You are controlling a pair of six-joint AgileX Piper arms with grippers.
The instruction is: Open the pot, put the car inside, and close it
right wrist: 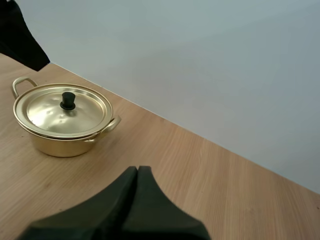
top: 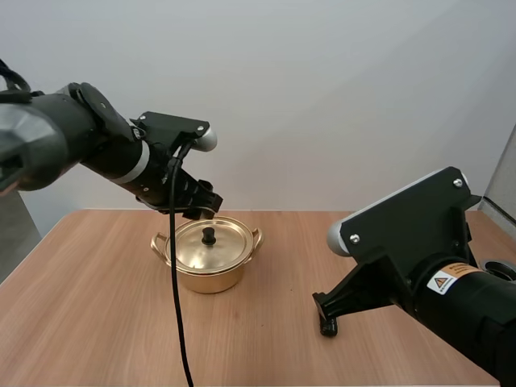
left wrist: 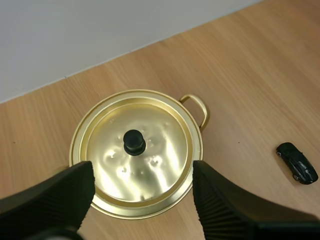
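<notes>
Left wrist view: the left gripper (left wrist: 142, 171), fingers spread, hangs over the lidded round golden metal pot (left wrist: 73, 145), its black knob (left wrist: 134, 142) between them. A small black toy car (left wrist: 297, 162) lies at the pot's four o'clock; the right gripper (right wrist: 137, 171) is closed and empty.

– where does the pot stand?
– the pot (top: 210, 262) stands on the table (top: 97, 322), left of the middle and toward the far edge. its lid (top: 208, 248) is seated on it, with the knob (left wrist: 134, 141) at the lid's centre.
– and the car?
– the car (left wrist: 297, 162) lies on the table to the pot's right and a little nearer the front, well apart from it.
– your hands?
– my left gripper (top: 201, 208) hangs above the pot's back rim, its two fingers (left wrist: 60, 192) standing to either side of the lid. my right gripper (top: 325, 310) is well above the table, right of the pot and nearer the front edge, apart from it.
</notes>
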